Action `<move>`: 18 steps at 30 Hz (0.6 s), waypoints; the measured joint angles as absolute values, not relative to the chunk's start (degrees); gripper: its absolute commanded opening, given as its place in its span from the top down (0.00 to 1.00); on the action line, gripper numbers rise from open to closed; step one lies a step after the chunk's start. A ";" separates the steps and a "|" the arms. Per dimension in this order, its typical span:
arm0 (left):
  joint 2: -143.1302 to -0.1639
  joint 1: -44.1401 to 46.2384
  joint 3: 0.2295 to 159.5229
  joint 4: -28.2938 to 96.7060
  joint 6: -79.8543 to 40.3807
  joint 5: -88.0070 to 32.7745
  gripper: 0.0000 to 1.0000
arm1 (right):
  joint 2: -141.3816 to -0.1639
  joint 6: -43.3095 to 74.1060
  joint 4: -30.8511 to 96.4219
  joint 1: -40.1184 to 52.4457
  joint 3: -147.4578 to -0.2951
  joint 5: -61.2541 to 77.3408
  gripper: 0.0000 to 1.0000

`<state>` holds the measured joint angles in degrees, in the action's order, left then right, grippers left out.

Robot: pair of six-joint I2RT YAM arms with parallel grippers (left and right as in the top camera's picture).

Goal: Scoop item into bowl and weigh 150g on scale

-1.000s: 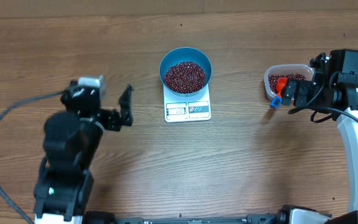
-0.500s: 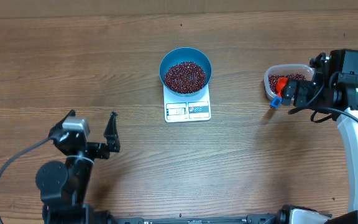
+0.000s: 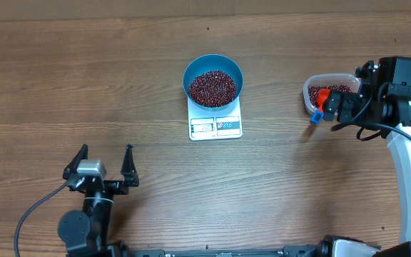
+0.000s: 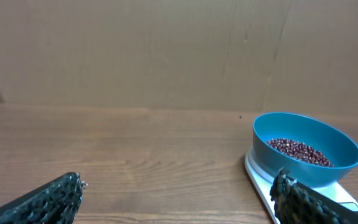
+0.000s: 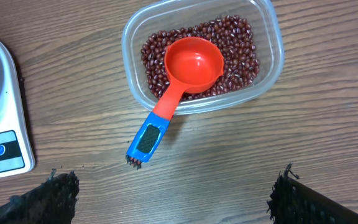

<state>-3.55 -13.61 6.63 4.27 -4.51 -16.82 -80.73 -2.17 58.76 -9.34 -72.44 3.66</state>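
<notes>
Sitting at scale's far edge, bowl well apart from left gripper

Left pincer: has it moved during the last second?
Yes. The left pincer has drawn back toward the bottom of the overhead view, down and left, farther from the scale, with its jaws open.

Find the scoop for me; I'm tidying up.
Right wrist view: the scoop lies in the clear container of beans, right of the scale, with its handle poking out over the rim.
</notes>
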 measured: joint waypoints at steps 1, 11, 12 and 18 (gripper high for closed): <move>-3.20 -13.61 5.93 3.88 -4.67 -16.97 0.01 | -80.73 -2.15 58.76 -9.34 -72.44 3.66 0.00; -0.86 -10.26 0.56 2.98 -2.79 -17.39 0.00 | -80.73 -2.15 58.76 -9.34 -72.44 3.64 0.00; -0.86 -9.32 0.56 2.98 -2.28 -17.15 0.00 | -80.73 -2.20 58.76 -9.34 -72.44 3.66 0.00; -0.86 -5.56 0.56 3.40 -0.19 -13.15 0.00 | -80.73 -2.15 58.74 -9.34 -72.44 3.66 0.00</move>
<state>-0.86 -5.56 0.56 3.40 -0.19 -13.15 -80.73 -2.15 58.74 -9.34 -72.44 3.66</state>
